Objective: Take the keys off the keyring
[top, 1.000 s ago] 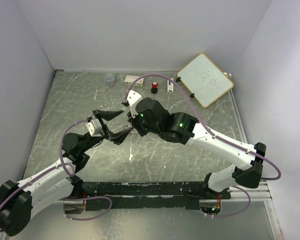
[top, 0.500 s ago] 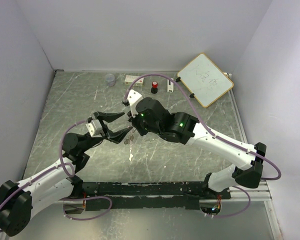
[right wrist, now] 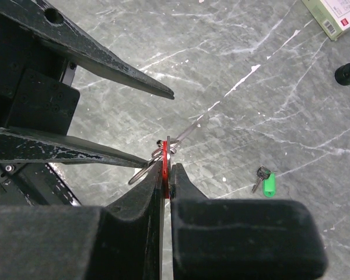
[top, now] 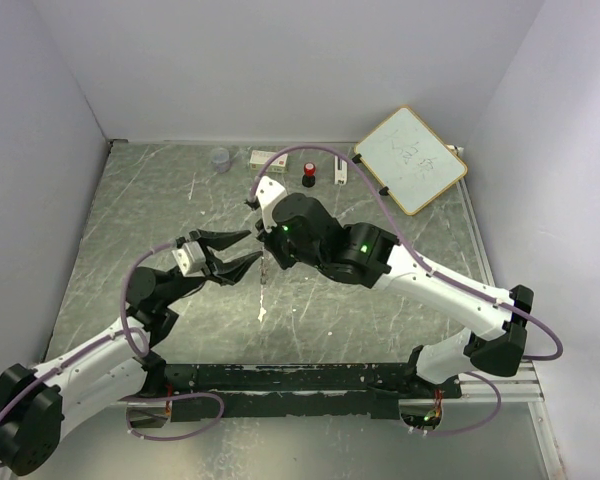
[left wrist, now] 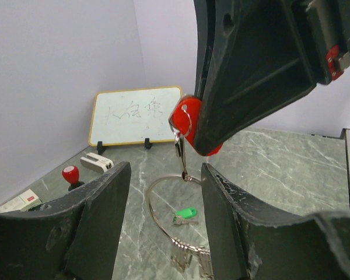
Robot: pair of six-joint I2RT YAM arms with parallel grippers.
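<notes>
Right gripper, from above: the right gripper [top: 268, 250] points down over the middle of the table [top: 160, 210], its fingers pressed together.
Left gripper, from above: the left gripper [top: 255, 245] reaches in from the left, its jaws apart, with the tips just beside the right gripper.
Keyring, from above: a thin silver line, the keyring [top: 264, 274], hangs below the right gripper; its detail is too small to make out.
Far edge, from above: a clear cup [top: 220, 158], a white box [top: 267, 157], a black knob with a red top [top: 308, 176] and a tilted whiteboard [top: 410, 160].
Left wrist, grip: the right gripper [left wrist: 205, 131] comes down from above and pinches the red key [left wrist: 184, 116] by its plastic head.
Left wrist, keyring: the keyring [left wrist: 161, 221] dangles from the red key by a small link, between the two spread fingers of the left gripper [left wrist: 165, 169]. I cannot tell whether it touches either one.
Left wrist, table: the green key [left wrist: 185, 213] lies flat and apart from the ring, with the whiteboard [left wrist: 137, 116] and knob [left wrist: 70, 174] beyond.
Right wrist, grip: the right gripper [right wrist: 165, 169] is clamped on the red key [right wrist: 163, 158], seen edge-on.
Right wrist, surroundings: the keyring [right wrist: 184, 135] pokes out past the tips, the left gripper [right wrist: 160, 128] gapes on the left, and the green key [right wrist: 268, 185] lies on the table to the right.
</notes>
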